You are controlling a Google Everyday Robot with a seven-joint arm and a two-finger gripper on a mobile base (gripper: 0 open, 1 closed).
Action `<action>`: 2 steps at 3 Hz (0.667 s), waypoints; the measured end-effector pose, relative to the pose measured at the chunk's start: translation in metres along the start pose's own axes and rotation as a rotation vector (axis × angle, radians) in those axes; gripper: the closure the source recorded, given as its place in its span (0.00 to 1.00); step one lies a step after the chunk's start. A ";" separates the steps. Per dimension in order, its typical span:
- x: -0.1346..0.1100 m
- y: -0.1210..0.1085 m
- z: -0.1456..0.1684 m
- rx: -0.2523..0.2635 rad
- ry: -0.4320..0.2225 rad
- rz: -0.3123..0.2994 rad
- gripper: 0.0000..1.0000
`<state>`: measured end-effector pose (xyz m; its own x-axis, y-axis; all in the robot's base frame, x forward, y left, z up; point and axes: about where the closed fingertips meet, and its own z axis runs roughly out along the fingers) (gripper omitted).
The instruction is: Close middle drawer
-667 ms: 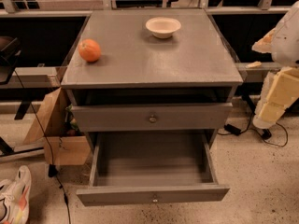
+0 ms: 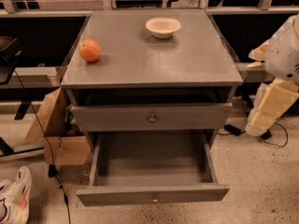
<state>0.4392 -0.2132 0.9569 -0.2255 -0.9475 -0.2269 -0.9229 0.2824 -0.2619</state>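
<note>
The middle drawer [image 2: 153, 169] is standing pulled far out under the front edge of the bench [image 2: 154, 64]. It is showing a wide, deep grey inside and a low flat front with a small round knob [image 2: 154, 199] in the centre. The claw [image 2: 272, 107] is hanging beyond the bench's right edge, apart from the drawer. It is released, not clenched.

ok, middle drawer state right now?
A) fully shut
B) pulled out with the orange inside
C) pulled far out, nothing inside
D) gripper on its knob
C: the middle drawer stands pulled far out and its inside is bare. The gripper hangs off to the right of the cabinet, apart from the drawer.
</note>
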 end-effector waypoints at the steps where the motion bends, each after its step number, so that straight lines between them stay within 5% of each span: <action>1: -0.004 0.025 0.043 0.007 -0.051 0.000 0.00; 2: -0.007 0.061 0.115 -0.049 -0.120 0.024 0.00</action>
<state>0.4200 -0.1720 0.8350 -0.2117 -0.9149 -0.3438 -0.9324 0.2945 -0.2097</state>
